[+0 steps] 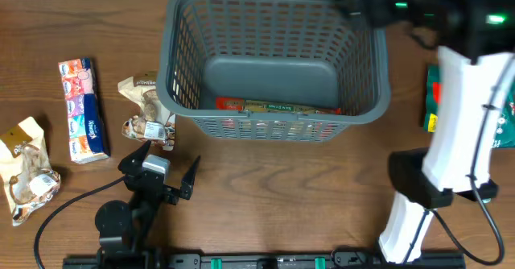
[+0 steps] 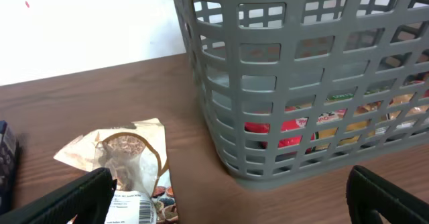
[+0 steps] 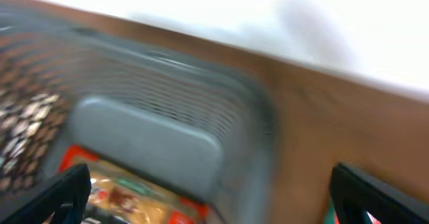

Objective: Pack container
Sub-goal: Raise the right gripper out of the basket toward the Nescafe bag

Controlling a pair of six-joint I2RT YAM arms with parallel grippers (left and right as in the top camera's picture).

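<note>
The dark grey slatted container stands at the back middle of the table, also in the left wrist view and blurred in the right wrist view. A red and tan snack packet lies inside along its near wall. My left gripper is open and empty, above the table before the container's near left corner. A tan packet lies just ahead of it, also in the left wrist view. My right gripper is open and empty, above the container's far right corner.
A pink and blue tissue pack and a cream packet lie at the left. A green and red packet lies at the right, partly behind the right arm.
</note>
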